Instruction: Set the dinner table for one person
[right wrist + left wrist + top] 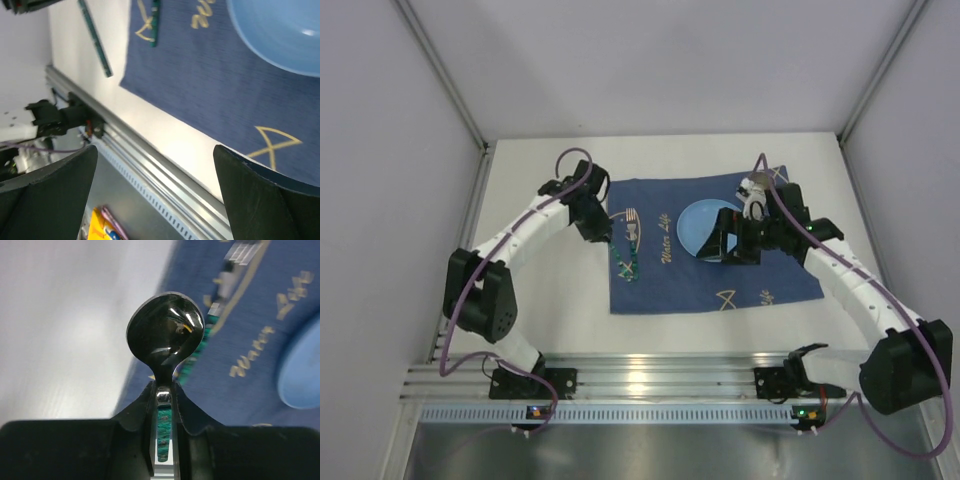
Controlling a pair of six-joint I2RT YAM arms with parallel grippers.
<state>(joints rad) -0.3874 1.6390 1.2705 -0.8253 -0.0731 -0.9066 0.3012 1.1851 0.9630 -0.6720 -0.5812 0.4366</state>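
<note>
The white dinner table carries a dark blue fish-print cloth. A light blue plate lies on the cloth, and a green-handled fork lies left of it. My left gripper hangs over the cloth's left edge, shut on a spoon. The spoon's bowl sticks out past the fingertips and its green handle sits between them. My right gripper is open and empty above the plate's near edge. A thin green handle slants beside the cloth's left edge; I cannot tell whose it is.
Aluminium rails run along the near edge by the arm bases. Grey walls close in the left, back and right sides. A yellow packet lies below the table edge in the right wrist view.
</note>
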